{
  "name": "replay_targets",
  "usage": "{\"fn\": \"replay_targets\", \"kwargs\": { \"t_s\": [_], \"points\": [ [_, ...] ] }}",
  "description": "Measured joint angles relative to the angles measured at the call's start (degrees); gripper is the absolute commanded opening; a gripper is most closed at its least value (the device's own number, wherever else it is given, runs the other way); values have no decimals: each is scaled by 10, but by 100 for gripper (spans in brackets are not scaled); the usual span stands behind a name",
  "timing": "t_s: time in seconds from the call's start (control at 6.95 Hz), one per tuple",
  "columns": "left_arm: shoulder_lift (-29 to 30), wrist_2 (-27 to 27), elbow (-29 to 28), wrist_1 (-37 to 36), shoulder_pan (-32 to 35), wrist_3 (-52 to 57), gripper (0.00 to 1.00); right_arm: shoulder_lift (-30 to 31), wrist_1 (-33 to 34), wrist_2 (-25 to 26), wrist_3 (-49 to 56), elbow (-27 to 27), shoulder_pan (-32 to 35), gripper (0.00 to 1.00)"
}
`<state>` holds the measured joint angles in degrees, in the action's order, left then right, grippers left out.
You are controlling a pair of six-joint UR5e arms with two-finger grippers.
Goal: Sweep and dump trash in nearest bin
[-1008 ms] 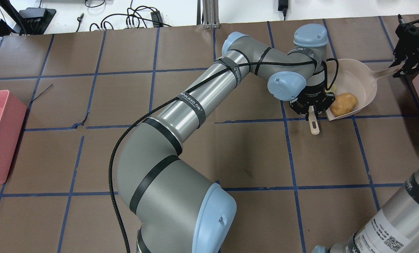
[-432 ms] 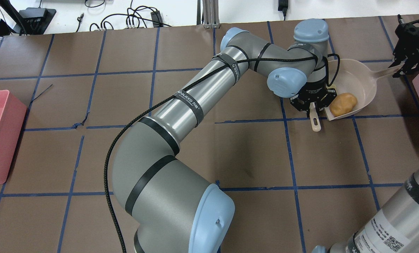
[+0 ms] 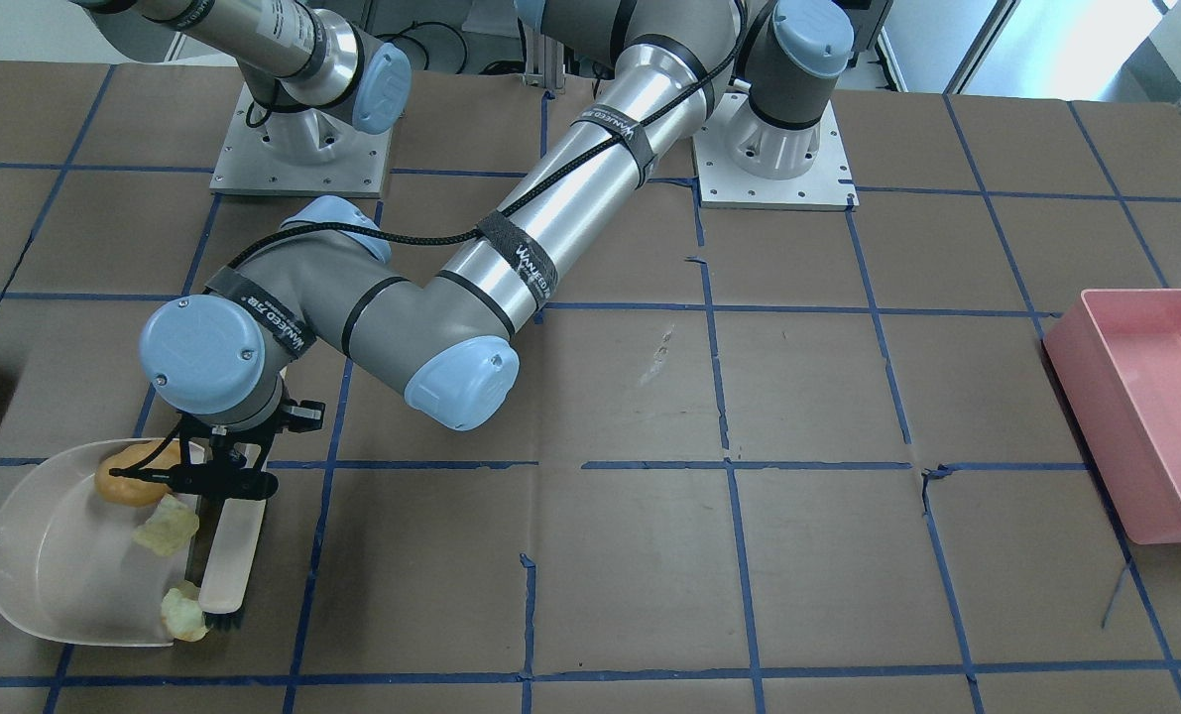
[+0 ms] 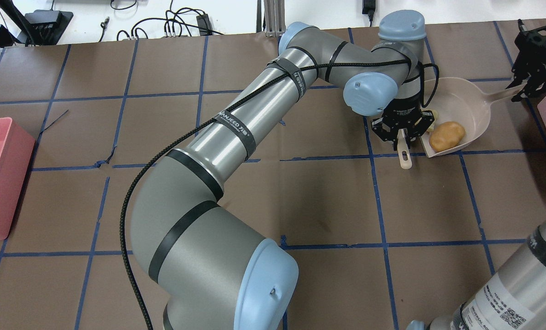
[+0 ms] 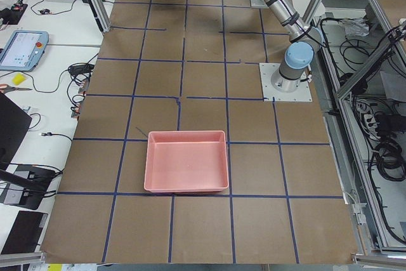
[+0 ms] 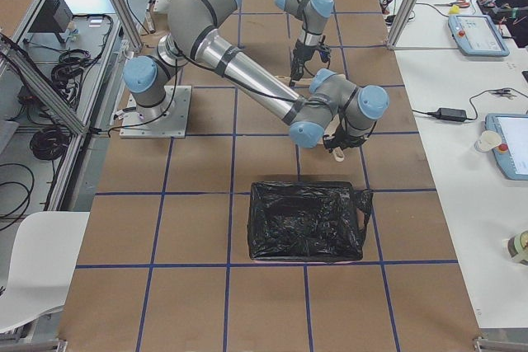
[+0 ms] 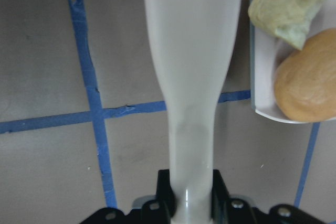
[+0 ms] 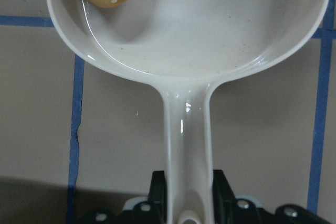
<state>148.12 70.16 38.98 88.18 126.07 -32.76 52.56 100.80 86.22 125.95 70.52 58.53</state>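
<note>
Beside left tool (image 4: 402, 136), potato lump (image 4: 446, 136) inside dustpan (image 4: 466, 100), brush (image 3: 231, 551) at its mouth

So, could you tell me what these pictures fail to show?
Overhead view: the left hand and wrist hide most of the two pale yellow-green chunks and the bristles of the cream brush.
Front-facing view: the left edge cuts off the right hand and the handle of the beige plastic dustpan.
Exterior left view: the dustpan is tiny.

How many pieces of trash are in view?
3. The tan lump lies in the dustpan; one yellow-green chunk sits inside its open edge; a second chunk at that edge's corner, beside the brush.
</note>
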Motion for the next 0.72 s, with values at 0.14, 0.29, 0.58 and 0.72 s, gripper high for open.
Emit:
{"fn": "replay_targets", "kwargs": {
  "t_s": [0.14, 0.29, 0.58, 0.72],
  "points": [
    [1, 3, 1, 20, -2, 3, 17, 0, 0, 0, 0, 0, 0, 1],
    [3, 11, 2, 46, -3, 3, 18, 0, -1, 0, 0, 0, 0, 1],
    [6, 21, 0, 73, -3, -1, 18, 0, -1, 0, 0, 1, 0, 1],
    [7, 21, -3, 76, -3, -3, 18, 1, -1, 0, 1, 1, 0, 1]
  ]
}}
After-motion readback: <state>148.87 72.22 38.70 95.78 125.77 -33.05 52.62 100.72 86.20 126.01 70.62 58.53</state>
